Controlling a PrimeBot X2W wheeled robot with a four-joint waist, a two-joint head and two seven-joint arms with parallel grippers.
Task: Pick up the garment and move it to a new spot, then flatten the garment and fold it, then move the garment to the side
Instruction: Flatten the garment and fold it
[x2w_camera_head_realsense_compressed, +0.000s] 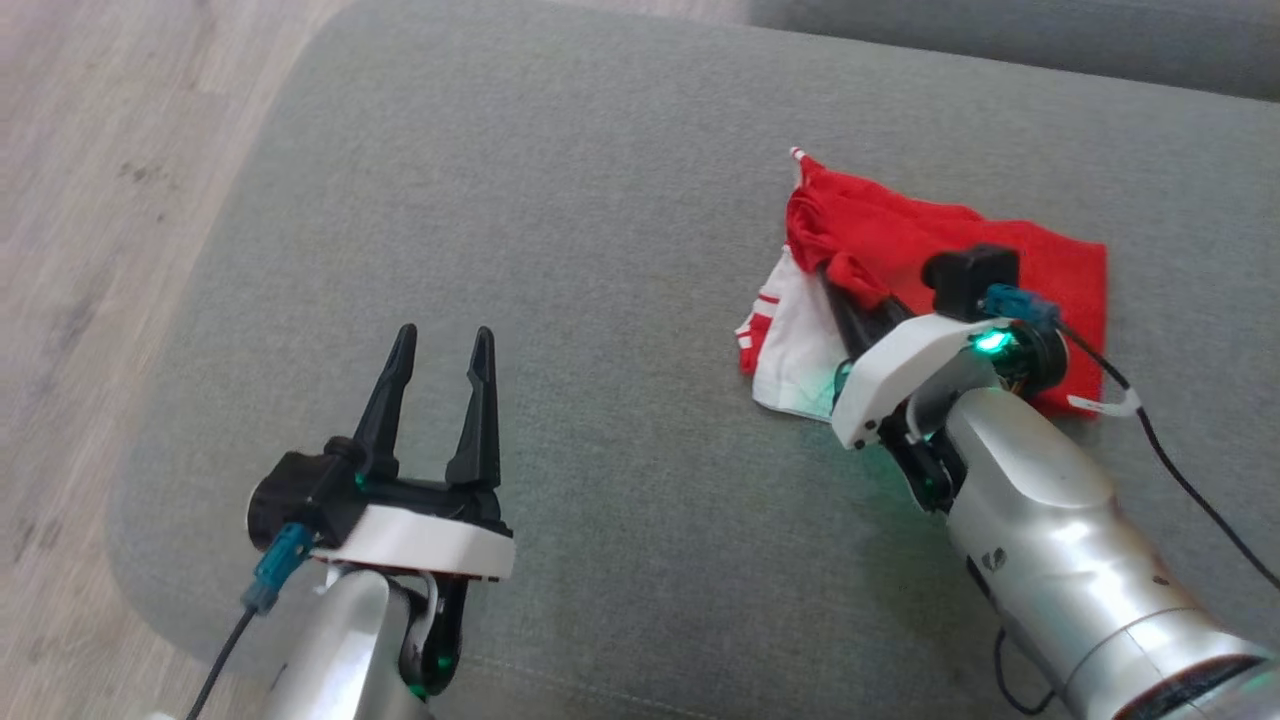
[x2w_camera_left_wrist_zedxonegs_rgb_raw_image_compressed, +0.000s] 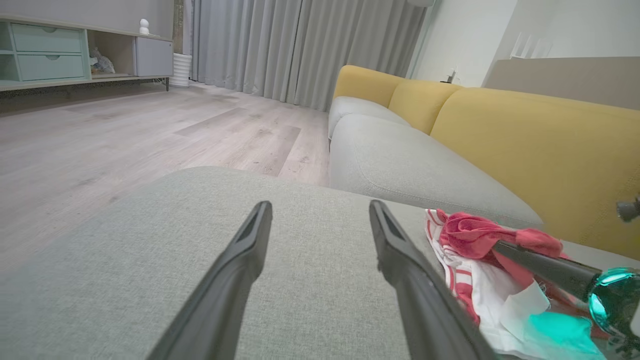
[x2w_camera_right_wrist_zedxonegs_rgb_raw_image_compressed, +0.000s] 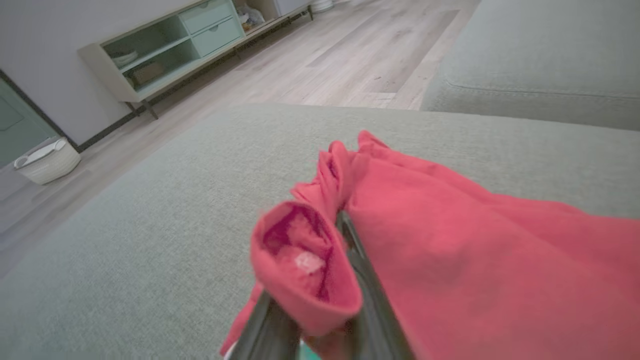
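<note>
Head view: right claw (x2w_camera_head_realsense_compressed: 838, 290) pinches red garment (x2w_camera_head_realsense_compressed: 905, 238); left claw (x2w_camera_head_realsense_compressed: 441, 342) gapes wide.

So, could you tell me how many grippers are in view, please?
2. The left gripper is at the lower left, open over the cushion; the right gripper is at the right, shut on the red and white garment.
</note>
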